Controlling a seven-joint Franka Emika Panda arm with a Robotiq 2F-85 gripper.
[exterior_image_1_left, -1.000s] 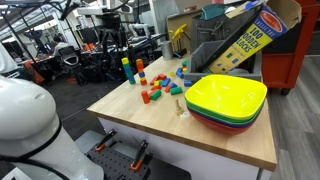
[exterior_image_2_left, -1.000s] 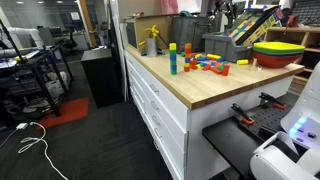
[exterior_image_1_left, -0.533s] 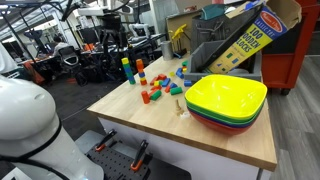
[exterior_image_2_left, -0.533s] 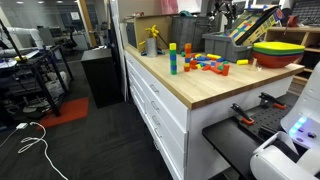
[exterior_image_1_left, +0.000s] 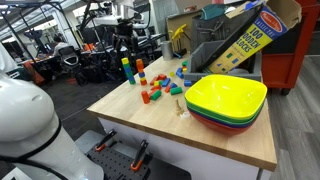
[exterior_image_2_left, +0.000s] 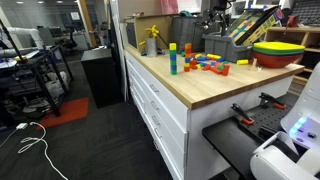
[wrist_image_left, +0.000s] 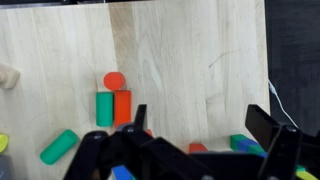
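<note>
My gripper hangs open over the wooden tabletop, its two dark fingers apart with bare wood between them. Under it lie loose coloured blocks: a red one close to the gap, green and blue ones by the right finger. A green block and an orange block lie side by side next to an upright red cylinder. In both exterior views the gripper is high above the block pile. It holds nothing.
A stack of coloured bowls sits on the table beside the blocks. A wood-blocks box leans behind them. A small block tower stands at the pile's edge. A green cylinder lies apart.
The arm has shifted sideways above the far end of the table, towards the blocks. The blocks and bowls have not moved; the jaws stay open.
</note>
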